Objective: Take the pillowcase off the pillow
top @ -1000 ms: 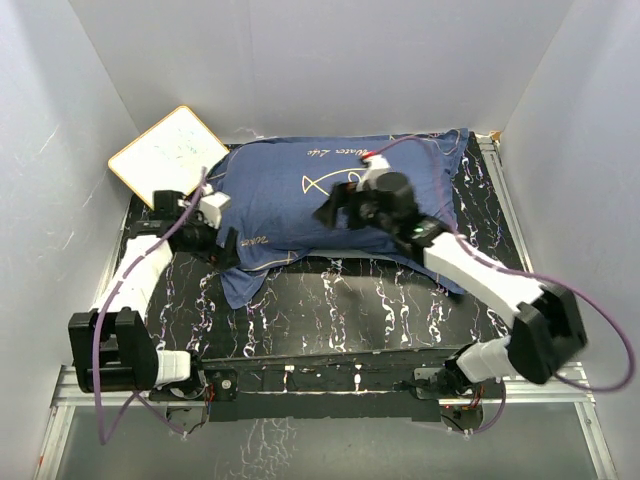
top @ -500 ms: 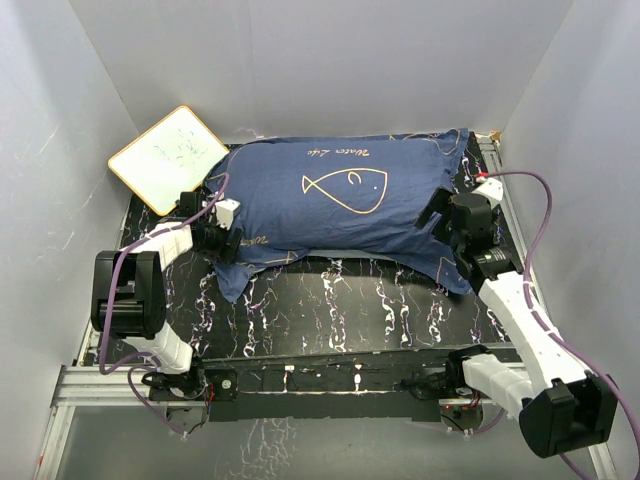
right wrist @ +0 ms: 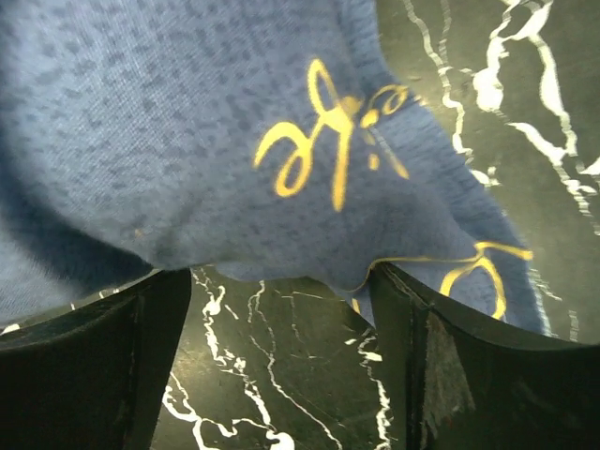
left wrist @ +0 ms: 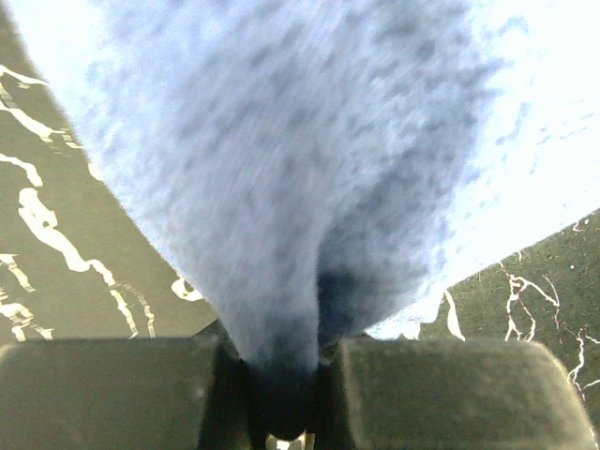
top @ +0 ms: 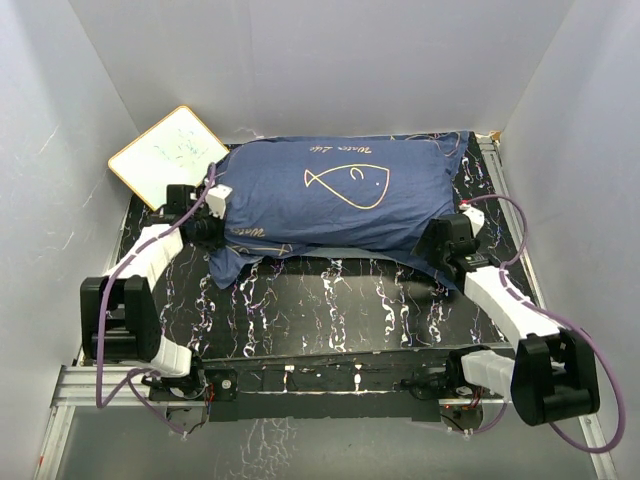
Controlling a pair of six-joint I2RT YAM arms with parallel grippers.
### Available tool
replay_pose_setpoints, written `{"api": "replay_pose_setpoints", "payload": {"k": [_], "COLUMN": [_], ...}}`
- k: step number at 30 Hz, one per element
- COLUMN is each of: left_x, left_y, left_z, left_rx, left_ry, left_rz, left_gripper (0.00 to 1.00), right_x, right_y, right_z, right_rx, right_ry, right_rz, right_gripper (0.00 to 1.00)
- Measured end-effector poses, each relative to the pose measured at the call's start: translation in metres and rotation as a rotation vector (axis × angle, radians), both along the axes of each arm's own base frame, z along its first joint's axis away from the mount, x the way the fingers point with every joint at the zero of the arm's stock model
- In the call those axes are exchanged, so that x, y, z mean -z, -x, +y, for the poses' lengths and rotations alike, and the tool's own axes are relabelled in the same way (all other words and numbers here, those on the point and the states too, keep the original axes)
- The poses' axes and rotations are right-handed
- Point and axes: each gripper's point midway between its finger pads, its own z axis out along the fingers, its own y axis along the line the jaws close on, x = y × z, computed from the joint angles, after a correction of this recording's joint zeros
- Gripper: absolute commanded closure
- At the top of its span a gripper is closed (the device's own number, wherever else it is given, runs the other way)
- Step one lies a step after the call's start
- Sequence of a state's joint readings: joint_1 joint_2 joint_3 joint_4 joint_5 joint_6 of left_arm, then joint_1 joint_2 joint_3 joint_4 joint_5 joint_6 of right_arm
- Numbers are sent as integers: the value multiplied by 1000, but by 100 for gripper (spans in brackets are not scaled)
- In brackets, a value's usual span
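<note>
Pillowcase on, 1 gripper at each near corner.
Top view: the pillowcase [top: 340, 195] lies plump across the far half of the black marbled table [top: 330, 310], fish print up, its left end beside the white board [top: 168, 152]; the pillow is covered and does not show. The left gripper [top: 210, 218] sits at the cloth's near-left end, the right gripper [top: 440, 245] at its near-right corner. Left wrist view: the 2 fingers [left wrist: 112, 394] are pressed together on a bunched fold of pale blue cloth that rises from between them. Right wrist view: the 2 fingers [right wrist: 84, 375] are spread wide; the hem with gold script lies across the mouth of the gap, marbled surface shows between them, nothing is pinched.
</note>
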State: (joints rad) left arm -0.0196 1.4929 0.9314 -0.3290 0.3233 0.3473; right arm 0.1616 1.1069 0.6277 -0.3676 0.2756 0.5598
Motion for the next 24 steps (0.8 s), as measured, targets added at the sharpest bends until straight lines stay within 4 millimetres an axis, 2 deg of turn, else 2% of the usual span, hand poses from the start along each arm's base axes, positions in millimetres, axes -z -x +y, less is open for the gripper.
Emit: {"api": "replay_pose_setpoints", "payload": {"k": [3,6,8,10,12,15,19,22,23,24], "left_x": [-21,-39,-44,-44,-44,-42,-28,-16,-12,-9], "left_y": [-4,-8,-6,1,8,22,44,57,60,62], "left_z": [9,23,31,36,38,38,35,35,36,37], "left_rx": [-22,-49,-58,-60,-56,-43,-23,-15,-11,-9], "left_ry": [9,12,2,-9,-19,-32,-35,-43,-50,-58], "left_rz": [-37,-64,-62,-45,-35,-26,14,45,52,60], "left_gripper": [100,100,100,100,100,100,100,69,58,41], "right_x": [11,21,22,19,13,-1,-23,-27,-26,-23], "right_y": [-7,-11,-12,-12,-13,-13,-7,-2,0,2], "right_z": [14,43,65,81,83,75,48,24,17,12], "right_rx": [-40,-131,-196,-238,-237,-198,-96,-11,16,36], "right_ry": [-37,-44,-44,-54,-59,-71,-97,-86,-78,-70], "right_rz": [16,41,49,36,17,-31,-111,-135,-134,-126], "right_gripper": [29,34,35,32,23,12,3,2,2,2]}}
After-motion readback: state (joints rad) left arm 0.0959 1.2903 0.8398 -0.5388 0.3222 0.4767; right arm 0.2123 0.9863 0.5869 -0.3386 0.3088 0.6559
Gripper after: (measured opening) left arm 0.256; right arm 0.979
